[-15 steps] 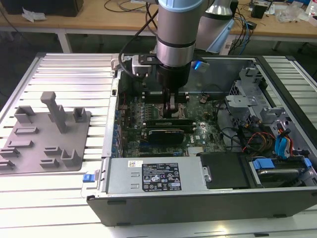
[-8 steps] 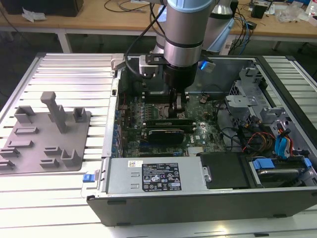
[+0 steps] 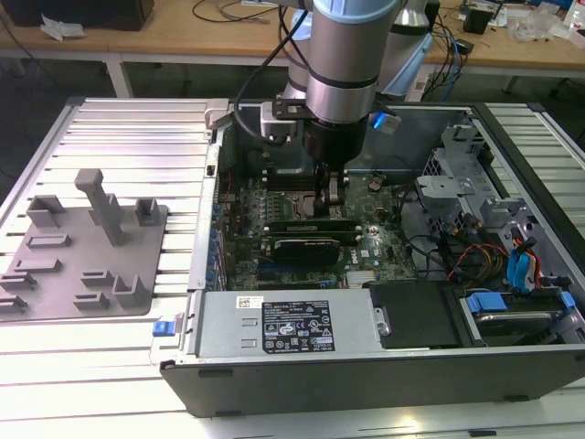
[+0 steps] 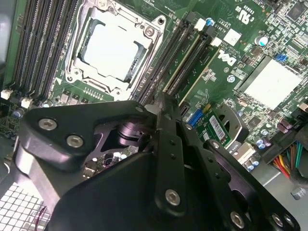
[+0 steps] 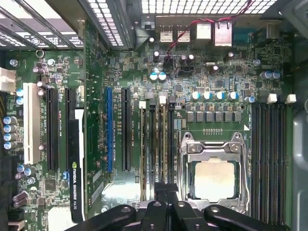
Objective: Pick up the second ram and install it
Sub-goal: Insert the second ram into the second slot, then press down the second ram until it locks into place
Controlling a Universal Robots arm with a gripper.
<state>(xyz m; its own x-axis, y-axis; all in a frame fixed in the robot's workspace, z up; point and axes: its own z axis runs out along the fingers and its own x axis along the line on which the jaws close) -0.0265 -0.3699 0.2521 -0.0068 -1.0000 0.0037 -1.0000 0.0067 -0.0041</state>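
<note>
Reaching down into the open computer case (image 3: 366, 366), the gripper (image 3: 331, 194) in the exterior view stands over the motherboard (image 3: 384, 240), just behind the black graphics card (image 3: 311, 245); a grey fixture plate (image 3: 82, 274) lies well apart at the exterior view's left. In the second wrist view, the gripper (image 4: 166, 108) points at the memory slots (image 4: 185, 57) beside the CPU socket (image 4: 113, 48). In the first wrist view, its fingers (image 5: 166, 190) sit together on the second ram (image 5: 163, 144), standing in its slot beside the socket (image 5: 214, 173). Whether they clamp it I cannot tell.
</note>
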